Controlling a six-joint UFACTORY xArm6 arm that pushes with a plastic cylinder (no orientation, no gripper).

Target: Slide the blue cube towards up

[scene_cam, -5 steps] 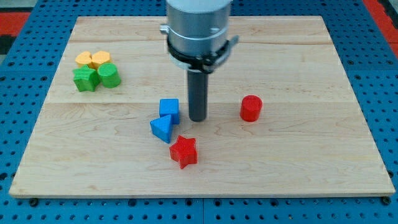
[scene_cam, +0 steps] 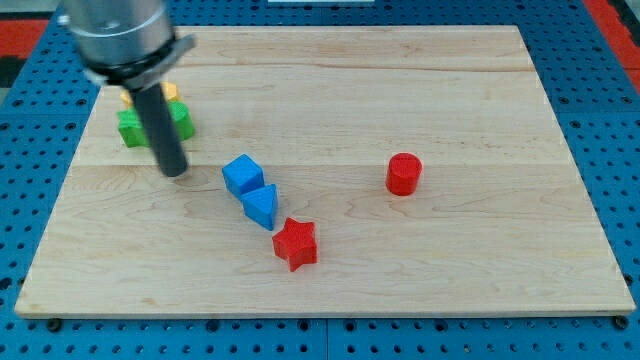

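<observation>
Resting on the wooden board, my tip sits in the left half of the scene, well to the left of the blue cube and apart from it, with a strip of bare wood between the two. There are no jaws or fingers at the end of the arm, only the straight dark rod, so nothing is spread, pressed together or pinching anything. The rod rises up and slightly to the left into the grey cylindrical body of the arm, which is blurred at the far-left corner of the picture.

The blue cube lies a little left of the board's middle, turned so one corner points toward the near side. Just beside it, on its near-right side, is a blue triangular block; the two look to be touching or very nearly so, and I cannot tell which. Nearer still and slightly to the right is a red star-shaped block, close to the blue triangular block's near corner.

A red cylinder stands alone on the right half of the board, well apart from the other blocks.

Behind the rod, on the far-left part of the board, a cluster of green blocks and yellow blocks is partly hidden by the rod; their shapes cannot be made out here. The board lies on a blue perforated surface.
</observation>
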